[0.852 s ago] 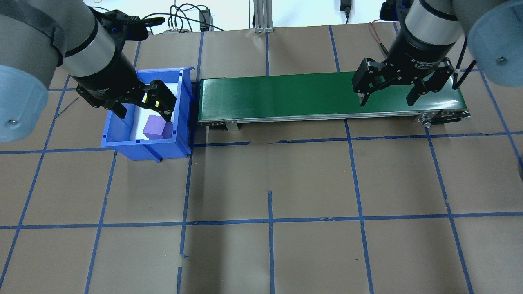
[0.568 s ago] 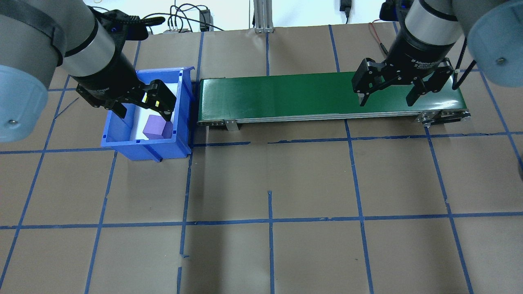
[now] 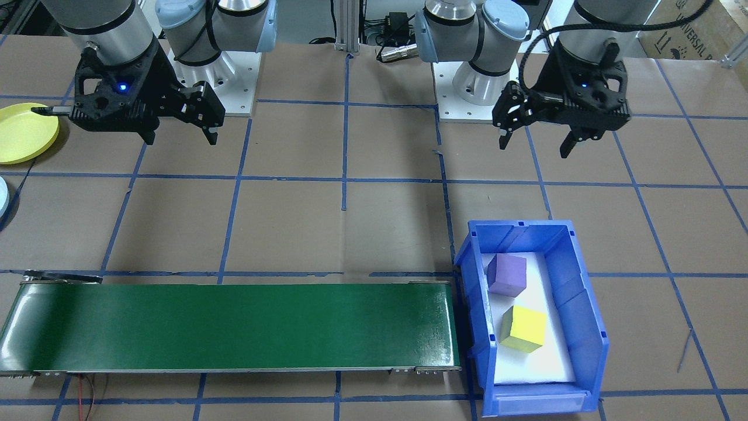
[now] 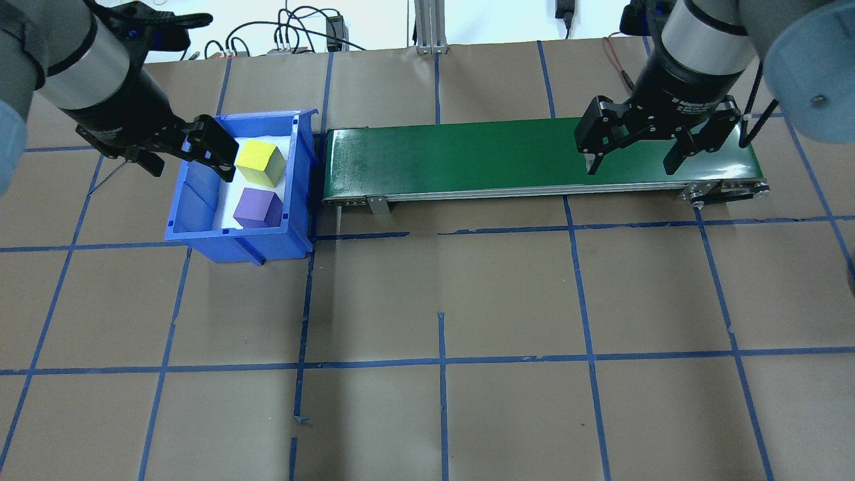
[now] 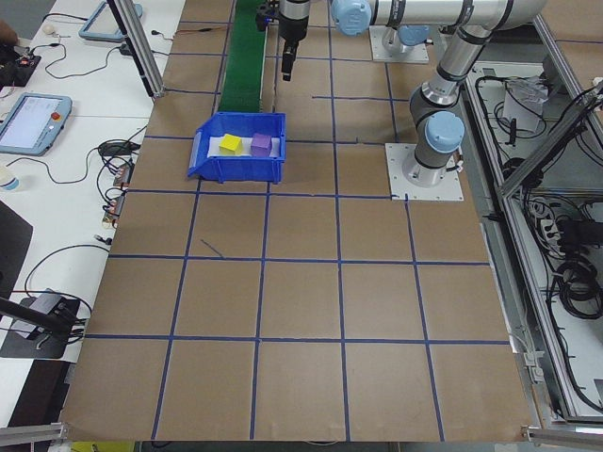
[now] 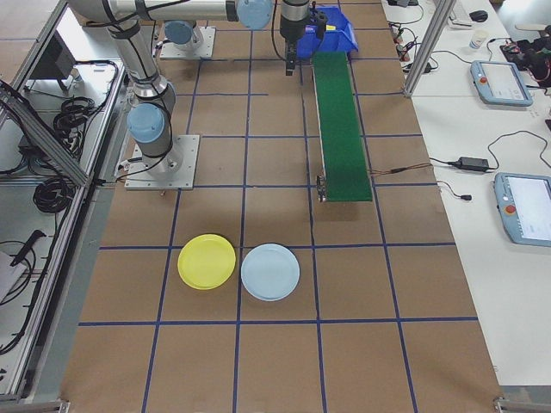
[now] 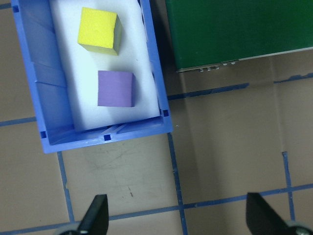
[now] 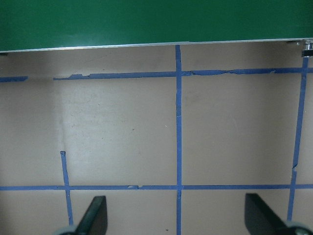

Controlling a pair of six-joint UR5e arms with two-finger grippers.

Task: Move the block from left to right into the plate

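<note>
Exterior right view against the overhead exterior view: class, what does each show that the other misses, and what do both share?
Only the exterior right view shows the yellow plate and the light blue plate, side by side on the table past the belt's end, plus benches with tablets. Only the overhead view shows the purple block beside the yellow block, and the open left end effector. Both show the green conveyor belt, the blue bin and the right end effector.
</note>
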